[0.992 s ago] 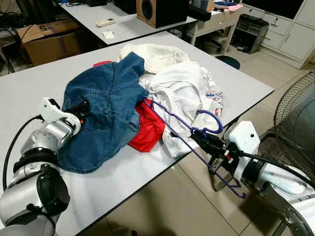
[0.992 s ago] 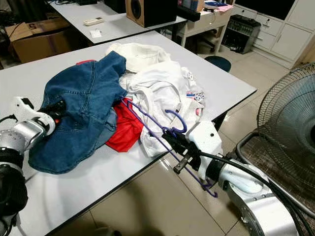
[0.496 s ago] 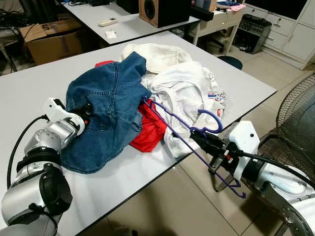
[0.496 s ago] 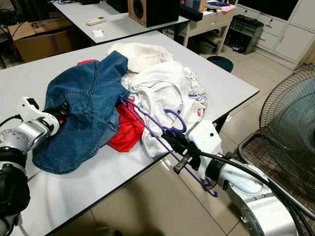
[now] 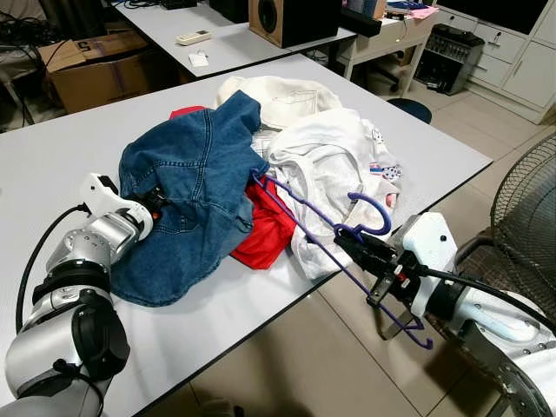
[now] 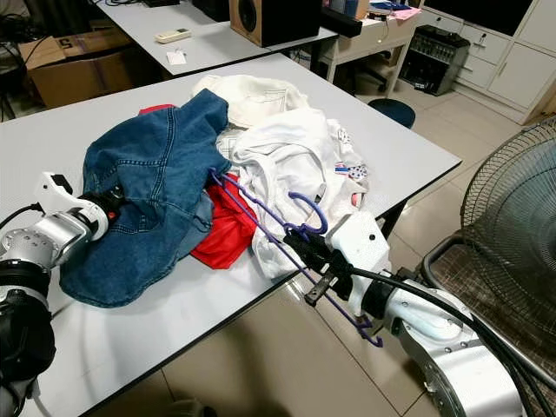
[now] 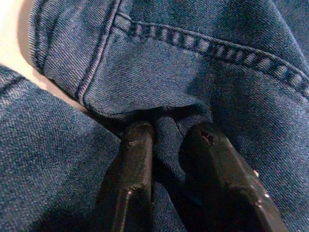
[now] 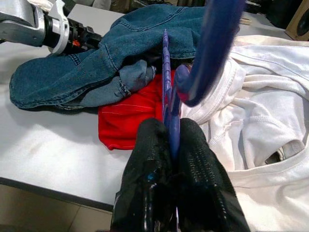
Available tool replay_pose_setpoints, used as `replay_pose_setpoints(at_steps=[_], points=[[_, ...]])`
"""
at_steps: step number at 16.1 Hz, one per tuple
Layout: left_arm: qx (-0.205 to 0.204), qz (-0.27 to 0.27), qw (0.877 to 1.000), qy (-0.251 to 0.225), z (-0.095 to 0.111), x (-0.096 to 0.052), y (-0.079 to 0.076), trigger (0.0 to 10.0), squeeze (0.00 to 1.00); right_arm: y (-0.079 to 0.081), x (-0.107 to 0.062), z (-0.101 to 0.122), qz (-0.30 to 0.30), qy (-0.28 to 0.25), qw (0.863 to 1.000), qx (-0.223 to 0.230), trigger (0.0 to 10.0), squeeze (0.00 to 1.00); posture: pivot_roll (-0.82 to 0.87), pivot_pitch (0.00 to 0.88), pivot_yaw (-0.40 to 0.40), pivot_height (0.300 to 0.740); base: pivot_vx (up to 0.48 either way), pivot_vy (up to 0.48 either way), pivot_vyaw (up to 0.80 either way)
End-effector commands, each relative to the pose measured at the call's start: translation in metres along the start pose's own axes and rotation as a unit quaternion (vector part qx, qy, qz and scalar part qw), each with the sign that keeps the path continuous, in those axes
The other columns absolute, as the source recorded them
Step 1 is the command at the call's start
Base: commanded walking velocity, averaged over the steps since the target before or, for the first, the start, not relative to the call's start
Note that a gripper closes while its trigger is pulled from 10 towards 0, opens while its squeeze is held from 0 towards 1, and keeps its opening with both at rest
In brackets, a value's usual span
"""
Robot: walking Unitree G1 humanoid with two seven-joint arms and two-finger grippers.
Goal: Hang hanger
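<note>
At the table edge, right gripper clamps the purple hanger; left gripper pinches the denim jacket, fingertips buried in folds.

No text, label or number can be read on anything here.

The left claw bites into a blue denim garment, its two black fingers pinching a narrow fold of the cloth between them. A double line of pale stitching runs across the fabric beyond the fingertips, and a stitched hem edge curves beside them. A sliver of pale worktop shows past the garment's edge.
</note>
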State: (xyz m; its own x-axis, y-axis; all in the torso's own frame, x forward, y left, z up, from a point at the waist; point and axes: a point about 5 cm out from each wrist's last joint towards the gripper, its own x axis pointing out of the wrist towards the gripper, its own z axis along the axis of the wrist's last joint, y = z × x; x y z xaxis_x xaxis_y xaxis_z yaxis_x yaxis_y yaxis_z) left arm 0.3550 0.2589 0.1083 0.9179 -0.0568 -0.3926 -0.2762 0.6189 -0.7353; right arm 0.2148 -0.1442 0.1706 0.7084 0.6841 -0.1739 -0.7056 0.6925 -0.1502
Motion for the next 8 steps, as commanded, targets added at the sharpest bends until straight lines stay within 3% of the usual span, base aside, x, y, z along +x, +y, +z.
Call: replay_pose_setpoints(at_steps=[1, 8], points=[[-0.003, -0.003, 1.0, 0.005, -0.0031, 0.0013, -0.0024, 0.0, 0.0, -0.0003, 0.0011, 0.0031, 0.005, -0.008, 1.0, -0.005, 10.0, 0.0, -0.02, 0.0, 0.021, 0.74, 0.0, 0.0, 0.0], [-0.011, -0.007, 1.0, -0.017, 0.0046, -0.0002, -0.0026, 0.0, 0.0, -0.0027, -0.001, 0.0025, 0.005, -0.005, 1.0, -0.011, 10.0, 0.0, -0.01, 0.0, 0.021, 0.74, 0.0, 0.0, 0.0]])
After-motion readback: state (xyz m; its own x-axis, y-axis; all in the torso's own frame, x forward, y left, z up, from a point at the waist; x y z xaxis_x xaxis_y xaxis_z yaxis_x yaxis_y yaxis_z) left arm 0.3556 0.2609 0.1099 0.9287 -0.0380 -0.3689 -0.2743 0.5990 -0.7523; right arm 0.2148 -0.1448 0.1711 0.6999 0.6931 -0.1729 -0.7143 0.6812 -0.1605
